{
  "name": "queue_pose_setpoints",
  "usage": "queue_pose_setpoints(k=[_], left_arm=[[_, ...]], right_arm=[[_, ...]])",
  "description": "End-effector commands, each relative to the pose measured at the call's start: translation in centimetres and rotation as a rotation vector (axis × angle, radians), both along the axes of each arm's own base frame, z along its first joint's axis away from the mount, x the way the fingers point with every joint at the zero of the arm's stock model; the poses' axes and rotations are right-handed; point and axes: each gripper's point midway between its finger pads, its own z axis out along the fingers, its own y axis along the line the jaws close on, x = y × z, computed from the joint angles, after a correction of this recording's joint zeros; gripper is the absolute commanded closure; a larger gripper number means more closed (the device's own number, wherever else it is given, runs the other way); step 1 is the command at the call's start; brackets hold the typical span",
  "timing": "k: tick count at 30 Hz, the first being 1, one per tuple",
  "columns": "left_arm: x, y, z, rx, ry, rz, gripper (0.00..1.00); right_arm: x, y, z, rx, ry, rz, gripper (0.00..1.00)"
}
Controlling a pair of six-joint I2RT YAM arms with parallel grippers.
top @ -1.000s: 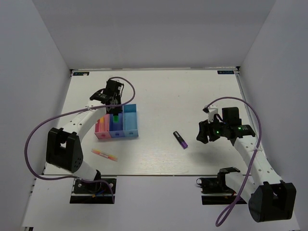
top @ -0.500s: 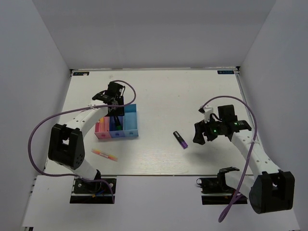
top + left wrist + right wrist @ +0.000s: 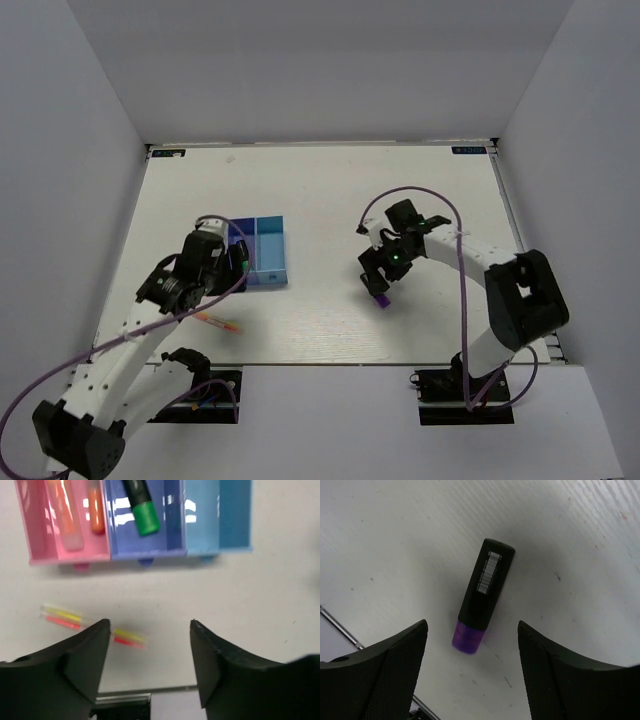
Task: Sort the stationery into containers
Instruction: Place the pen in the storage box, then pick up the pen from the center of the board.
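The three joined bins show in the left wrist view: the pink-red bin (image 3: 27, 540) holds an orange-pink marker (image 3: 96, 510) and a pale pink one, the dark blue bin (image 3: 172, 535) holds the green marker (image 3: 142, 510), and the light blue bin (image 3: 220, 525) holds nothing. The thin pink-orange-yellow pen (image 3: 75, 620) lies on the table in front of the bins. My left gripper (image 3: 150, 630) is open above it. The purple marker (image 3: 482, 597) lies on the table. My right gripper (image 3: 472, 630) is open just above it, a finger on either side. In the top view the left gripper (image 3: 222, 262) partly hides the bins.
The white table (image 3: 330, 190) is walled at the back and both sides. Its front edge (image 3: 330, 364) runs close below the pen (image 3: 216, 320) and the purple marker (image 3: 380, 297). Purple cables loop off both arms.
My left gripper has let go of the green marker in the dark blue bin and pulled back toward the pen. My right gripper has moved left to over the purple marker.
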Motion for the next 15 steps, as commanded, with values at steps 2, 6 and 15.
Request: queue_pose_setpoints(k=[2,6,15], left_arm=[[-4.2,0.7,-2.3,-0.019,0.087,-0.016,0.21],[-5.1,1.4,-2.8,-0.019,0.046,-0.025,0.21],[-5.7,2.1,-2.7,-0.027,-0.017,-0.015,0.21]], right_arm=[[2.5,1.9,-0.4,-0.078,-0.085,-0.009,0.25],[3.7,2.1,-1.2,-0.155,-0.133,-0.04,0.28],[1.8,-0.1,-5.6,-0.354,-0.116,-0.026,0.49]])
